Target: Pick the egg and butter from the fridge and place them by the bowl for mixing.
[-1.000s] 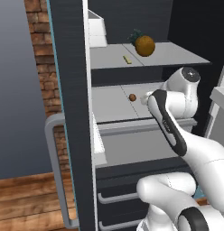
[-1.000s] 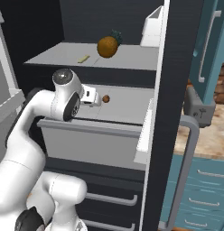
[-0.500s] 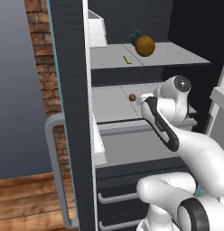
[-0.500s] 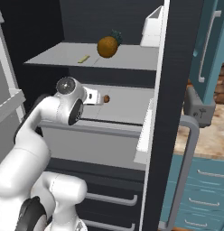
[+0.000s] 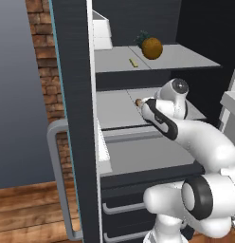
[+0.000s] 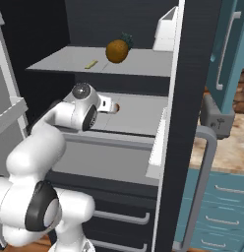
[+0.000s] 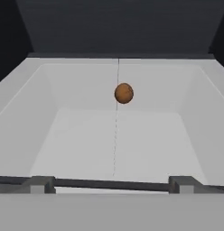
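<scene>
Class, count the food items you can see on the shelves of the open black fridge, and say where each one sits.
3: a round orange fruit with green leaves and a thin pale-yellow butter stick on the upper shelf, a small brown egg on the shelf below. Others may be hidden.

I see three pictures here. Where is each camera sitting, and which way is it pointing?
Left base view: behind the arm's left, facing the open tall black fridge; the white arm reaches toward the tiny brown egg.
Right base view: behind its right, facing the same shelves; the arm rises lower left.
Hand view: on the hand, looking along the open gripper at the egg.
Both base views share the small pale-yellow butter stick and round orange fruit.
</scene>
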